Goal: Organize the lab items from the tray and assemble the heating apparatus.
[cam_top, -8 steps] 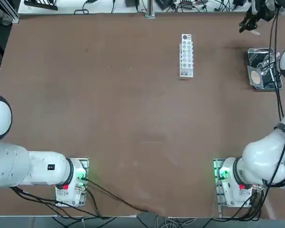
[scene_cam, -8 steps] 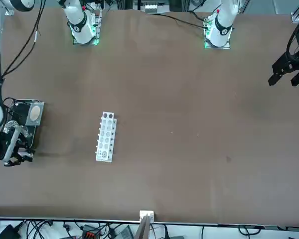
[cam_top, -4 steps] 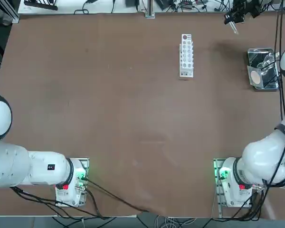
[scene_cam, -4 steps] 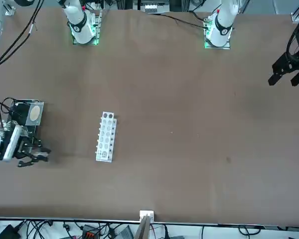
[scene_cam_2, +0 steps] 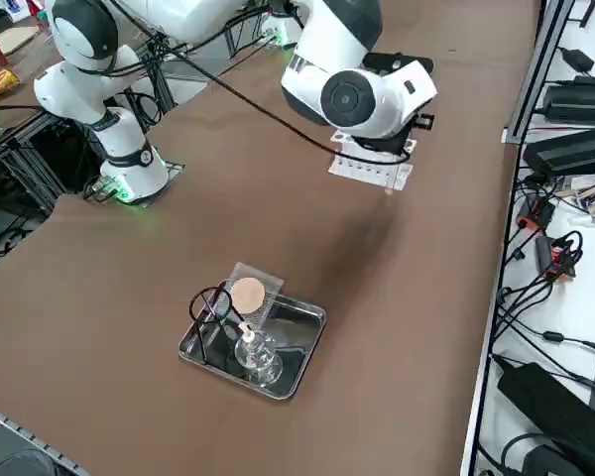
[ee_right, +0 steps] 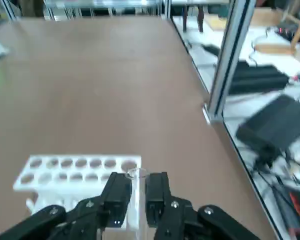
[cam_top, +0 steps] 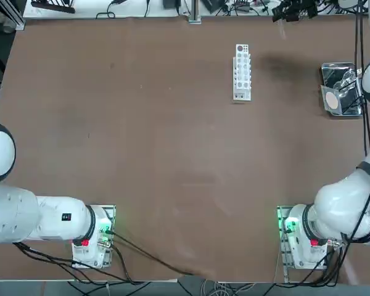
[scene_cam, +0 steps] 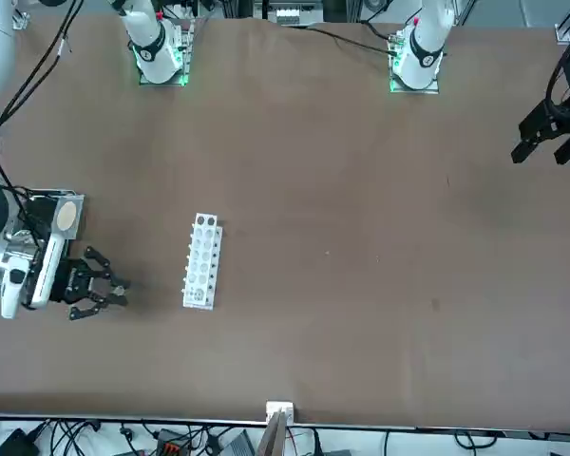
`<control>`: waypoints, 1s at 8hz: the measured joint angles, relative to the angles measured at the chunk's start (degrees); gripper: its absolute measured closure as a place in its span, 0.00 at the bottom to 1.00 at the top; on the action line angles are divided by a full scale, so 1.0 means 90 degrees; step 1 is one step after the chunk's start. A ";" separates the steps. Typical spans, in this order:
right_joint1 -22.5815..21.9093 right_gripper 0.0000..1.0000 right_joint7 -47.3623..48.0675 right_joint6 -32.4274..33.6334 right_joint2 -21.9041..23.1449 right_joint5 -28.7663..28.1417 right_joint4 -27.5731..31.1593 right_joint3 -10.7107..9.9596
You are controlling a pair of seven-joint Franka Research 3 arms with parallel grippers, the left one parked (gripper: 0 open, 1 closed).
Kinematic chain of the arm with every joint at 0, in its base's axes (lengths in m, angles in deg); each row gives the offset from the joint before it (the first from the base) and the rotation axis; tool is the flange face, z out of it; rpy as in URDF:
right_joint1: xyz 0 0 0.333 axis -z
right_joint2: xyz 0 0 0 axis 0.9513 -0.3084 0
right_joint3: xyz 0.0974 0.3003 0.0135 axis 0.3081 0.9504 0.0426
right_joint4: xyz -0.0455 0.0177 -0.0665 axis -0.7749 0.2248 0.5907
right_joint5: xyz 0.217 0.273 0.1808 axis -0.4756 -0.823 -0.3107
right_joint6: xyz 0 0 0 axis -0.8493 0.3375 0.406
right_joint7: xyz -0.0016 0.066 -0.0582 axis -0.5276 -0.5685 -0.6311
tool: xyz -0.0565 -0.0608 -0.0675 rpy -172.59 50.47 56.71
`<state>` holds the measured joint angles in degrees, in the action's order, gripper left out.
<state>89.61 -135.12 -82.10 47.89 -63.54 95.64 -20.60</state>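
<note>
My right gripper [ee_right: 138, 182] is shut on a thin clear glass tube [ee_right: 136, 200] held upright between the fingers. It hovers above the table's far edge [cam_top: 290, 11], between the tray and the white rack [scene_cam: 100, 288]. The shiny metal tray [scene_cam_2: 307, 349] lies at the far right [cam_top: 339, 65] and holds the lab items. These are a black wire ring stand [scene_cam_2: 210, 307], a grey mesh with a tan centre [scene_cam_2: 248, 295] and a clear glass burner [scene_cam_2: 253, 352]. The mesh's tan disc also shows from above [cam_top: 331, 100].
A white holed rack [cam_top: 242, 71] lies on the brown table left of the gripper, close below it in the wrist view [ee_right: 75, 172]. A metal post and cables run along the table's far edge [ee_right: 225, 65].
The right gripper has moved away from the tray, along the far edge toward the white rack, carrying the glass tube. The tray and its items have stayed put.
</note>
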 joint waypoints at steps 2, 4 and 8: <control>-0.0026 0.78 -0.0189 0.0223 -0.0106 -0.0937 0.0131 0.0112; -0.0118 0.78 -0.0407 0.0349 -0.0357 -0.1809 0.0233 0.0237; -0.0546 0.78 -0.1198 0.0590 -0.0832 -0.3080 0.0303 0.0261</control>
<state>84.70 -145.90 -76.79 40.40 -91.25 98.36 -18.25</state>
